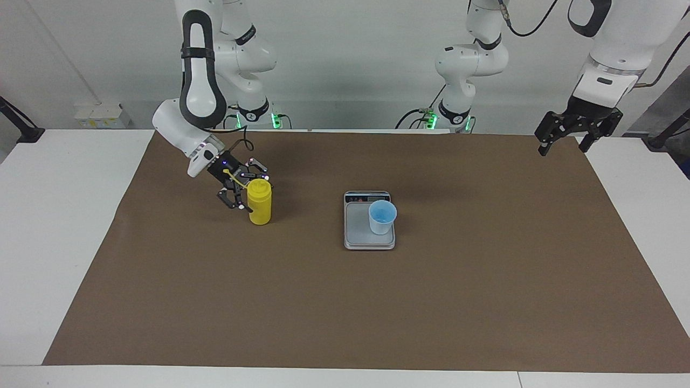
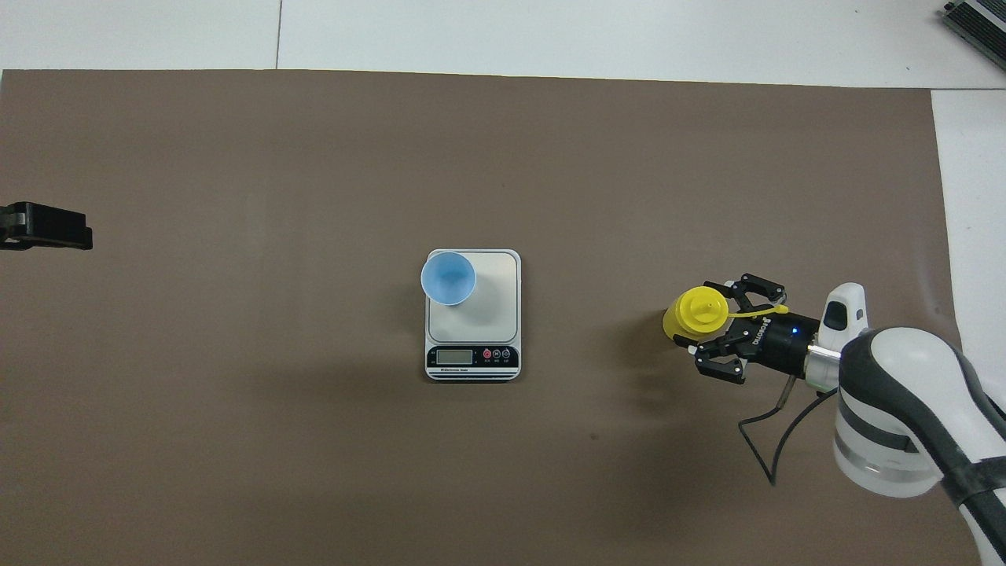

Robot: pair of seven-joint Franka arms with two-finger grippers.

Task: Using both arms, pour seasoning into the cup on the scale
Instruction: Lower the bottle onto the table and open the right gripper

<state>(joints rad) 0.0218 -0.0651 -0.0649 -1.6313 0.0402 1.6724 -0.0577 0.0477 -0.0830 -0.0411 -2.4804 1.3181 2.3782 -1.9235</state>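
Bright, even overhead light falls on the brown mat (image 1: 345, 302); soft, faint shadows (cast by the arms above) smudge it. Both views sharp, no glare.
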